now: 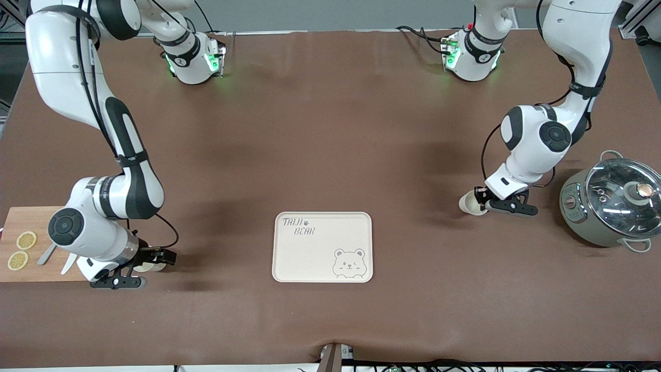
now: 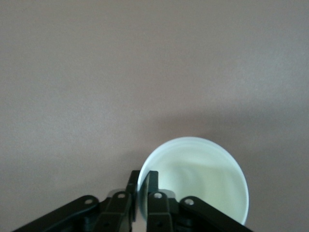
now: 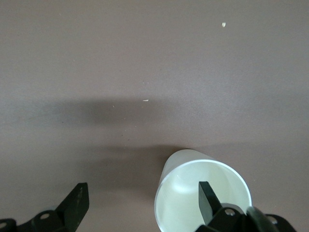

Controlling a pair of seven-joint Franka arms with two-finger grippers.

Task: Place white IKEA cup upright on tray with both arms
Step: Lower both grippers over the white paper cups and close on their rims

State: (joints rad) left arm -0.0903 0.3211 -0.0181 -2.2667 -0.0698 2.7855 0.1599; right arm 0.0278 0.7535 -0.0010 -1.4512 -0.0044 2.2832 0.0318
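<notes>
The cream tray with "TAIJI BEAR" lettering lies flat mid-table, nearer the front camera. A white cup stands upright toward the left arm's end. My left gripper is shut on its rim; in the left wrist view the cup has its wall pinched between the fingers. A second white cup lies by the cutting board. My right gripper is open at it. In the right wrist view one finger is inside this cup and the other is outside.
A green pot with a glass lid stands at the left arm's end, close to the left arm. A wooden cutting board with lemon slices and utensils lies at the right arm's end.
</notes>
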